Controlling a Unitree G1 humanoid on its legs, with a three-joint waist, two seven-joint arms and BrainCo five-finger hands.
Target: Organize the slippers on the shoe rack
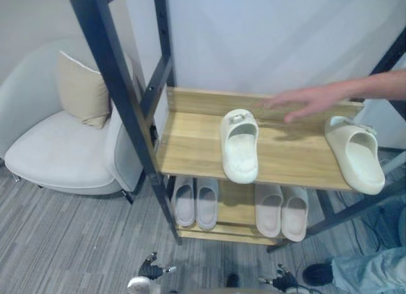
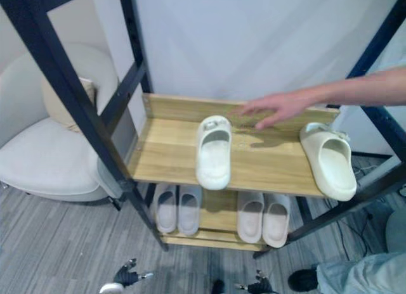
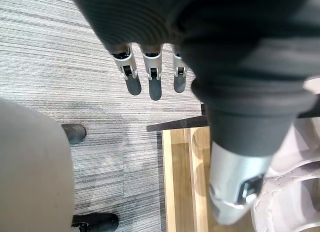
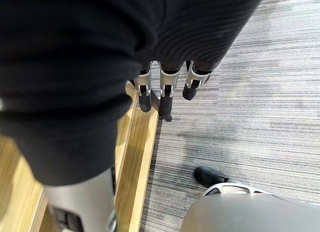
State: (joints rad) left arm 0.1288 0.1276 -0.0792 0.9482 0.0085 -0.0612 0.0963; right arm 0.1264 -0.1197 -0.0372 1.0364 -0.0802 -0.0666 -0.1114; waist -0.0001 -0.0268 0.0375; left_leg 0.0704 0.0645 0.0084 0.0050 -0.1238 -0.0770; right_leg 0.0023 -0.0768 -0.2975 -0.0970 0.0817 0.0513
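The shoe rack (image 1: pixel 190 148), black metal posts carrying two wooden shelves, stands against a pale wall on grey striped carpet (image 1: pixel 63 243). To its left sits a light grey armchair (image 1: pixel 57 154) with a beige cushion (image 1: pixel 81 91) leaning on its back. A person's bare arm comes in from the right over the far part of the upper shelf, and the person's hand (image 1: pixel 304 101) is flat with its fingers pointing left, just above the wood between two cream slippers. One cream slipper (image 1: pixel 240 145) lies near the middle of the upper shelf with its heel at the near edge. The other cream slipper (image 1: pixel 355 153) lies well apart at the right end, angled a little, its heel reaching the near edge too. On the lower shelf (image 1: pixel 236 205) two pale pairs stand side by side, the left pair (image 1: pixel 195 202) and the right pair (image 1: pixel 281 210), heels toward the near side. The robot's left hand (image 3: pixel 153 77) hangs low before the rack on the near side, its fingers straight and side by side with nothing in them. The right hand (image 4: pixel 167 92) hangs likewise to the right of it, its fingers straight and empty.
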